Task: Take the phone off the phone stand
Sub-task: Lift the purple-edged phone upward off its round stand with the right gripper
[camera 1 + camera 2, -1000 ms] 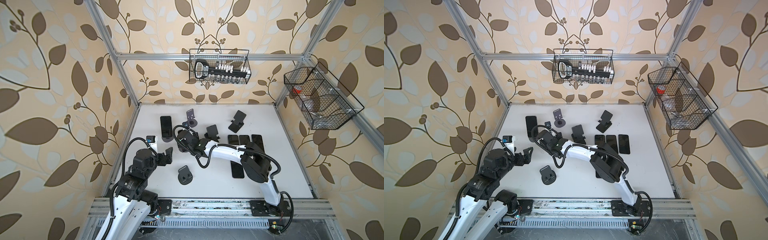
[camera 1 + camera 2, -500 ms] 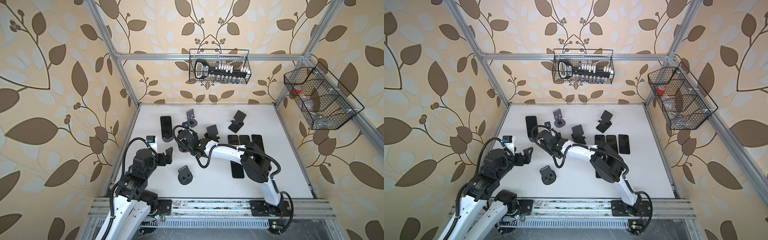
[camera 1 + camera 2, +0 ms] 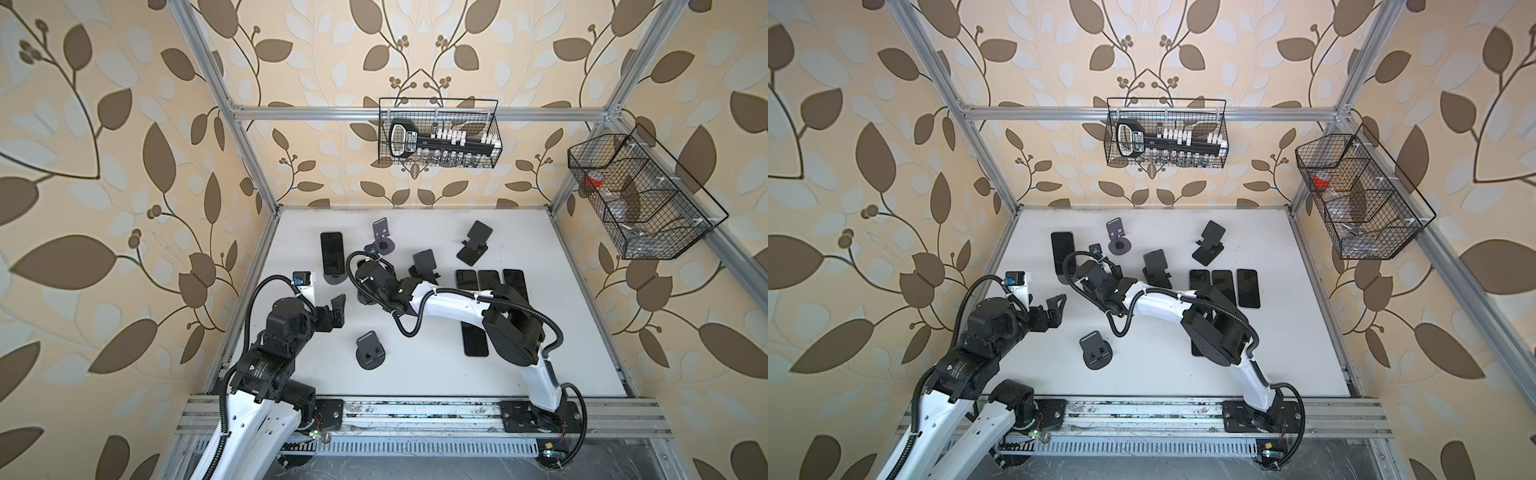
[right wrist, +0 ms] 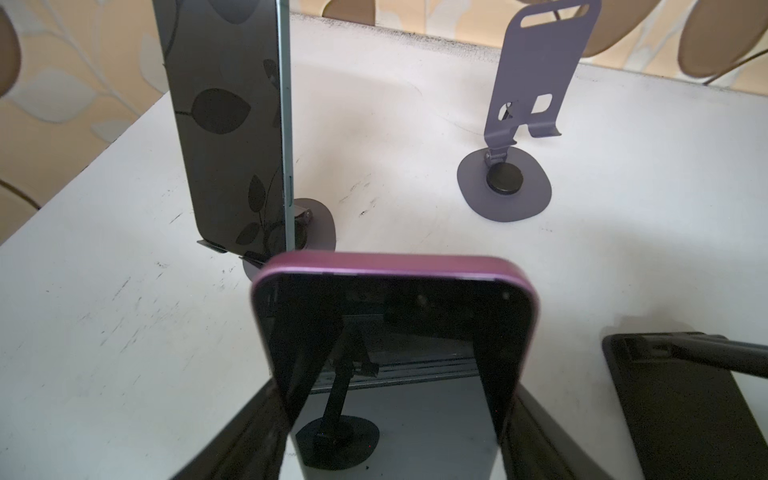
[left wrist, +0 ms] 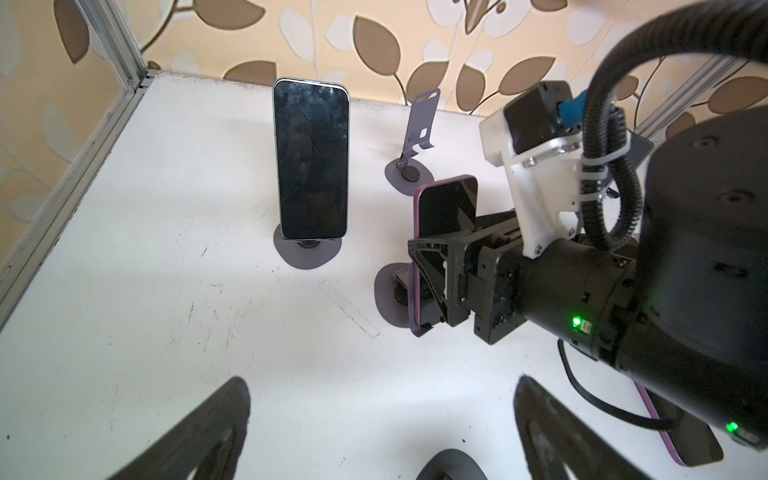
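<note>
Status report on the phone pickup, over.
Left gripper open, hovering clear. Right gripper shut on purple phone, not yet off its stand. Dark phone on neighbouring stand close by, apart.

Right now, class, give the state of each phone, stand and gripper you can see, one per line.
Purple phone: propped on low stand, gripped at both edges.
Right gripper: shut on purple phone.
Left gripper: open, empty.
Grey phone: upright on tall stand.
Empty stand: upright.
Three phones: flat on table, side by side.
Folded stand: lying flat, empty.
</note>
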`<state>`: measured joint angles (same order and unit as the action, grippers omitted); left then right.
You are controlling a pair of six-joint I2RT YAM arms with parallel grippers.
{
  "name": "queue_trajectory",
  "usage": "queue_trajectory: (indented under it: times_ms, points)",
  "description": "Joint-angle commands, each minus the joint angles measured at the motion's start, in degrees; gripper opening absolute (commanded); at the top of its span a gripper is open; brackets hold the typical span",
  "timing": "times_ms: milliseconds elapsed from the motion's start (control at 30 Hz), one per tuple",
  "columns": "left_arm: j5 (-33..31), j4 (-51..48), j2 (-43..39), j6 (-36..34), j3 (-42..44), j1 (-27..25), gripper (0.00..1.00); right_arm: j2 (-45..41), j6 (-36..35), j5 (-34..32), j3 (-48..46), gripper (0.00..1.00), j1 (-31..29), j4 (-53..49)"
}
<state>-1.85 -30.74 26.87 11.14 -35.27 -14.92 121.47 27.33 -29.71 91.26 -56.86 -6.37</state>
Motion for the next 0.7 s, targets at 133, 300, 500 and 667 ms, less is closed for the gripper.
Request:
queue_trajectory:
  times_ms: [133, 300, 500, 667]
  points:
    - [0.4, 0.5, 0.4, 0.4, 0.2, 0.2, 0.99, -3.9, -1.7, 1.1, -1.6, 0.71, 0.1, 2.9]
    - [0.2, 0.4, 0.1, 0.3, 0.2, 0.2, 0.98, -4.6, -2.2, 1.8, -1.8, 0.70, 0.0, 3.3]
    - [0.2, 0.2, 0.0, 0.3, 0.1, 0.2, 0.98, -6.1, -2.8, 2.2, -3.5, 0.68, 0.1, 4.9]
    - [0.1, 0.4, -1.0, 0.5, 0.3, 0.2, 0.98, -6.7, -3.3, 2.9, -3.6, 0.68, 0.0, 4.9]
